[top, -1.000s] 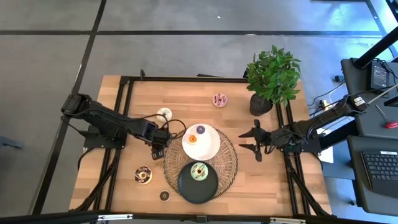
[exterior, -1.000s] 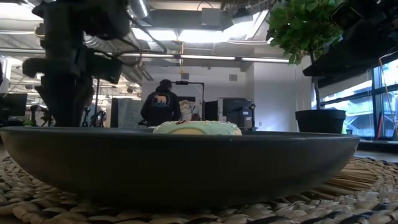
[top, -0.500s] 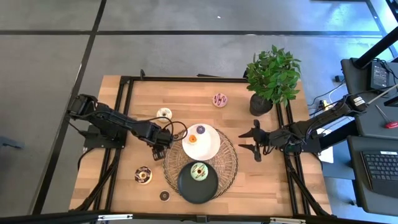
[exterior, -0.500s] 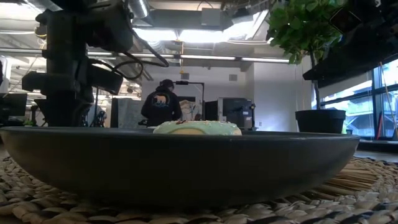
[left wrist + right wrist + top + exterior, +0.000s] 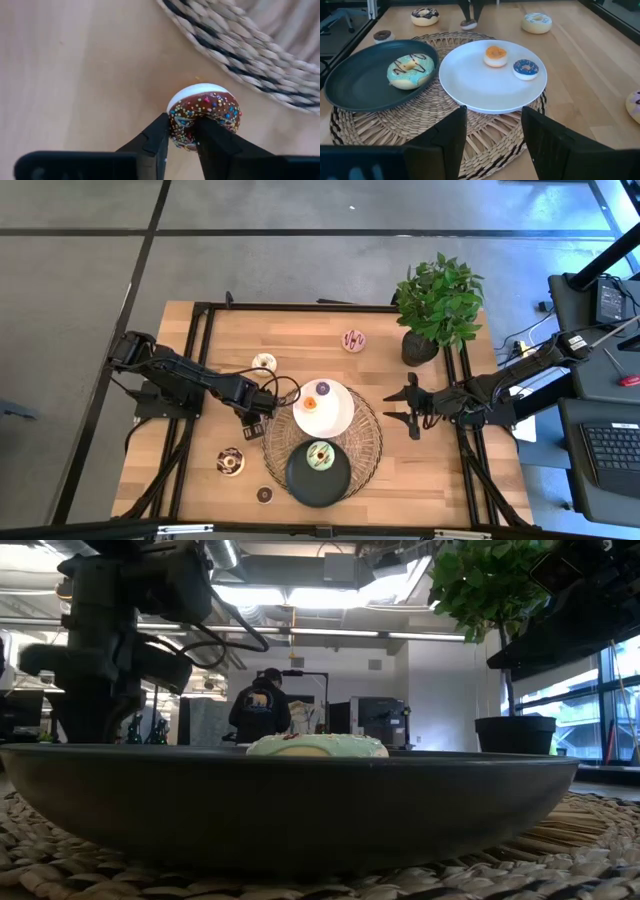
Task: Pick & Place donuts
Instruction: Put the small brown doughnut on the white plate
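Observation:
My left gripper point(image 5: 256, 423) point(image 5: 182, 122) stands at the woven mat's left rim, shut on a mini chocolate-iced donut with sprinkles point(image 5: 205, 112). My right gripper point(image 5: 405, 408) point(image 5: 493, 111) waits open at the mat's right side. A green donut point(image 5: 320, 456) lies on the black plate point(image 5: 300, 480). Mini orange point(image 5: 309, 404) and purple point(image 5: 323, 388) donuts lie on the white plate point(image 5: 338, 415). On the bare wood lie cream point(image 5: 264, 362), pink-striped point(image 5: 354, 340), chocolate point(image 5: 231, 462) and mini brown point(image 5: 264, 494) donuts. My left gripper pinches the mini donut's near side point(image 5: 182, 132) between its two fingers, coming from above. One finger point(image 5: 155, 137) lies on the outer rim, the other point(image 5: 212, 135) over the ring's middle. The donut is tilted, icing toward the wrist camera; whether it touches the table I cannot tell.
The round woven mat point(image 5: 365, 448) carries both plates in the table's middle. A potted plant point(image 5: 438, 305) stands at the far right corner. Bare wood lies along the far edge and at the near right. A person point(image 5: 259, 705) stands in the room behind.
My left arm has come down a little, and its gripper has stayed by the mat's left rim. The right arm has kept still.

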Robot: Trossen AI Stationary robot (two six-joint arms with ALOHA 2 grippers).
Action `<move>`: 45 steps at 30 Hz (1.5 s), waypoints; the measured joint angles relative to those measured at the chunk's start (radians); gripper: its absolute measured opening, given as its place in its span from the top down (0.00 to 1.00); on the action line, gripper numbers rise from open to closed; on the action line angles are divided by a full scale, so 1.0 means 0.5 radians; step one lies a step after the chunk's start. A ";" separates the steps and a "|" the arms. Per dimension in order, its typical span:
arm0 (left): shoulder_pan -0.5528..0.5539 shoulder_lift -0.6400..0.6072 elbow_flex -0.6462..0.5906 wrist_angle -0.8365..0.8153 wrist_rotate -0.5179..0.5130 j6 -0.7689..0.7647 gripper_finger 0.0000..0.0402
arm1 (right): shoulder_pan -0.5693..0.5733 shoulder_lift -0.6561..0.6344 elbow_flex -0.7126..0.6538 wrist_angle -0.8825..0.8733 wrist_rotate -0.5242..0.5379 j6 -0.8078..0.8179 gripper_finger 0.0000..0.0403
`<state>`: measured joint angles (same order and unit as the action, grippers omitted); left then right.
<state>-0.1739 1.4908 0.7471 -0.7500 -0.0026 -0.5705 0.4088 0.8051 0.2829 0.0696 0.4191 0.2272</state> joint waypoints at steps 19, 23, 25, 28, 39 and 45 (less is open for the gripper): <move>0.068 -0.069 0.619 0.529 -0.229 0.443 0.90 | 0.000 0.000 0.000 0.001 0.018 0.000 0.53; 0.093 0.099 0.756 0.578 -0.222 0.566 0.91 | 0.000 0.000 0.000 0.001 0.018 -0.001 0.53; 0.129 0.212 0.829 0.560 -0.222 0.571 0.92 | 0.000 0.000 0.000 0.001 0.018 -0.001 0.53; 0.195 0.392 0.938 0.555 -0.195 0.562 0.92 | 0.000 -0.001 0.000 0.001 0.018 -0.001 0.53; 0.410 0.837 1.180 0.560 -0.003 0.437 0.92 | 0.000 -0.001 0.000 -0.006 0.018 -0.001 0.53; 0.451 0.928 1.180 0.555 0.096 0.393 0.92 | 0.000 -0.001 0.000 -0.013 0.018 -0.004 0.53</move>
<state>0.0513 1.9550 1.3373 -0.4726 0.0452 -0.3738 0.4088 0.8047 0.2829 0.0633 0.4278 0.2254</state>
